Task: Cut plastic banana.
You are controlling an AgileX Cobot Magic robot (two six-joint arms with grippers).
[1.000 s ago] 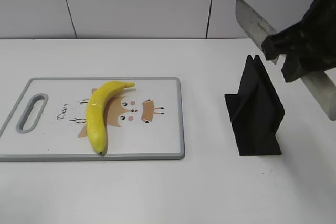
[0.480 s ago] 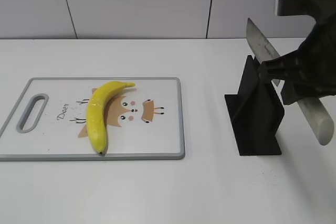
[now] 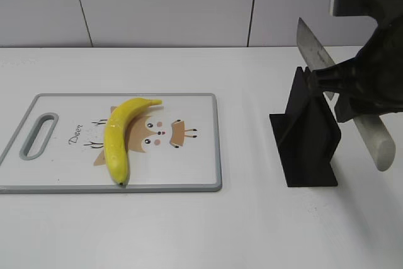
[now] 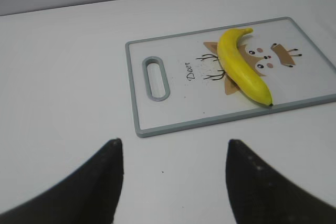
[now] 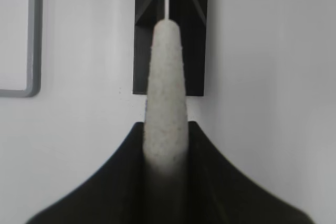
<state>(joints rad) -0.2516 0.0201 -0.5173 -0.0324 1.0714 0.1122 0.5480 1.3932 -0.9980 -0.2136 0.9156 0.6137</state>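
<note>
Change: since a moment ago our right gripper (image 3: 352, 92) barely moved, the knife (image 3: 378, 143) sitting slightly lower
Right gripper: clamped on the knife handle, above the black holder (image 3: 305, 137) at frame right
Left gripper (image 4: 173, 182): jaws apart, holding nothing
Plastic banana (image 3: 119, 137): on the cutting board (image 3: 195, 168), left of centre

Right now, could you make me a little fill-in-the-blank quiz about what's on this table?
1. The banana lies on the cutting ____.
2. The right gripper is shut on the ____ of the knife.
3. The left gripper is ____ and holds nothing.
4. The black stand sits to the ____ of the board in the exterior view.

Missing words: board; handle; open; right
</note>
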